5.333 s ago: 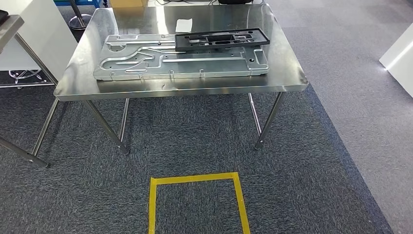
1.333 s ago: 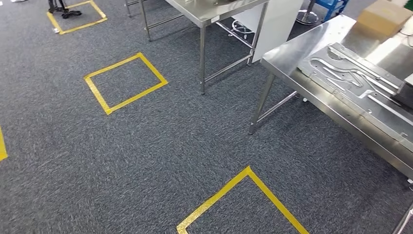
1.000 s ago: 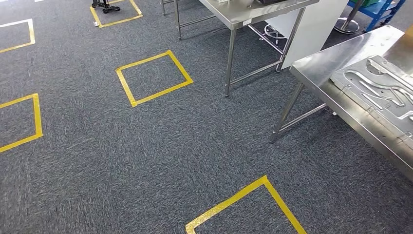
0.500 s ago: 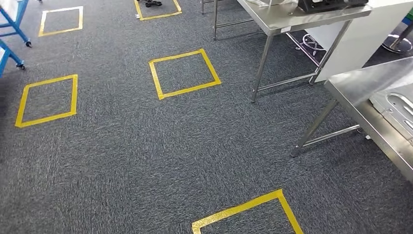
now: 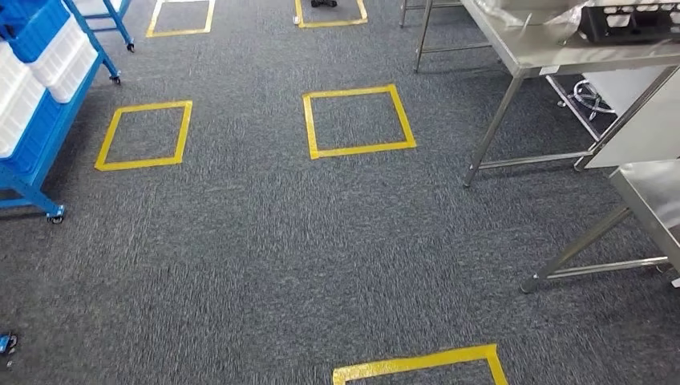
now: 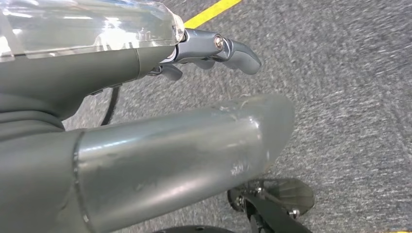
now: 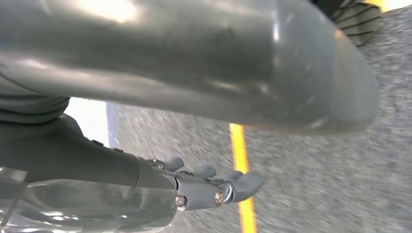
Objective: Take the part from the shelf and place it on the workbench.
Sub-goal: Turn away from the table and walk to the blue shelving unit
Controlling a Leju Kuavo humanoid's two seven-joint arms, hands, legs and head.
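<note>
Camera turned; blue shelf (image 5: 32, 104) now visible; hands empty.

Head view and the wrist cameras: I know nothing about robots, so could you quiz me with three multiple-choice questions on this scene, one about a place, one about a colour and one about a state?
1. Where does the shelf stand in the head view?
A. At the left edge
B. At the right edge
C. In the centre

2. What colour are the tape squares on the floor?
A. Red
B. Yellow
C. Green

3. What is the left hand doing?
A. Holding a part
B. Holding nothing, fingers stretched out
C. Pressing on a table

Answers:
1 A: the blue shelf with its white bins is cut off by the left edge.
2 B: the tape squares are bright yellow on the grey carpet.
3 B: the left hand hangs over bare carpet with nothing between thumb and fingers.
</note>
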